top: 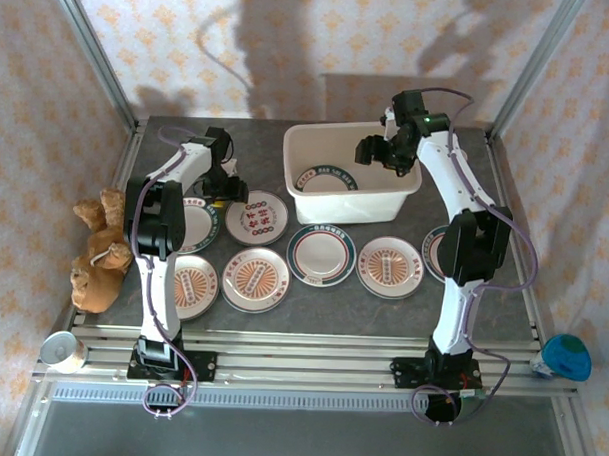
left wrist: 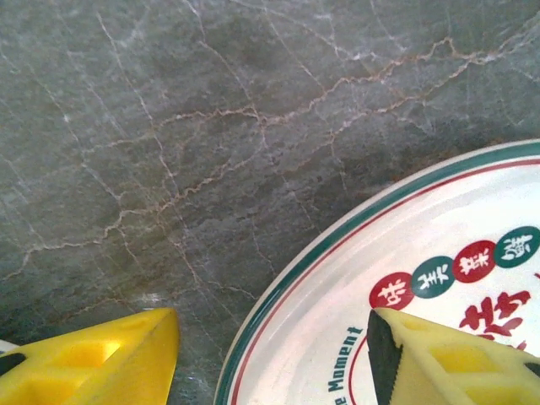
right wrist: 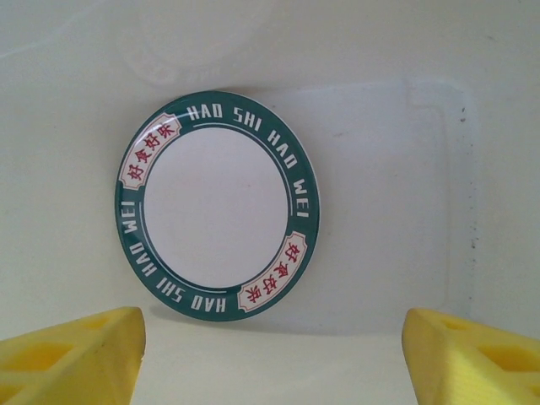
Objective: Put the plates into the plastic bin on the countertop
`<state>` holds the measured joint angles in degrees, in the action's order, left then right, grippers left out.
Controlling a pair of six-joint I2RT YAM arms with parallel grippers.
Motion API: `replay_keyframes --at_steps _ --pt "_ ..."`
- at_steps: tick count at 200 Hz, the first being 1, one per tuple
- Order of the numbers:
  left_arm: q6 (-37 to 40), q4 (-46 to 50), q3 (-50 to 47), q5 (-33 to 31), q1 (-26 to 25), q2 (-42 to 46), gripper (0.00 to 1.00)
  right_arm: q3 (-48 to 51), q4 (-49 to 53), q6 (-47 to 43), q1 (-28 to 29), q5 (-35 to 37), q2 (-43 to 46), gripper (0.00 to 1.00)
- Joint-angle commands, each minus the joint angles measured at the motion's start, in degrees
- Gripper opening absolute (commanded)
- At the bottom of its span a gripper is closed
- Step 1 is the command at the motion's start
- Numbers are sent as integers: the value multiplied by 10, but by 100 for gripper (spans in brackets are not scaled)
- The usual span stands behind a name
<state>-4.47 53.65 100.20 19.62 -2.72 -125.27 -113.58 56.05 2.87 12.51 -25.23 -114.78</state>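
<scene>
The white plastic bin [top: 406, 197] stands at the back of the dark countertop [top: 312, 308]. One teal-rimmed plate [top: 326, 179] lies flat inside it, also seen on the bin floor [right wrist: 219, 202]. My right gripper [top: 379, 151] hovers open over the bin, and its jaws [right wrist: 274, 354] hold nothing. Several plates lie in front of the bin, among them a red-lettered plate [top: 257, 217]. My left gripper [top: 231, 188] is low and open [left wrist: 274, 354] across that plate's [left wrist: 439, 245] left rim, with one finger over the countertop [left wrist: 211, 126] and the other over the plate.
More plates lie in a row: [top: 197, 227], [top: 192, 286], [top: 255, 278], [top: 322, 252], [top: 389, 266], [top: 439, 251]. A brown plush toy [top: 99, 251] and a tape roll [top: 62, 350] sit at the left edge, a blue object [top: 565, 357] at the right. Aluminium framing borders the counter.
</scene>
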Motion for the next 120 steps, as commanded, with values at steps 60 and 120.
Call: replay_keyframes --at_steps 60,120 --pt "26 24 -13 36 -2 -2 57 16 -24 9 3 11 28 78" --pt "24 24 -11 42 -3 -17 50 29 -31 13 3 11 36 77"
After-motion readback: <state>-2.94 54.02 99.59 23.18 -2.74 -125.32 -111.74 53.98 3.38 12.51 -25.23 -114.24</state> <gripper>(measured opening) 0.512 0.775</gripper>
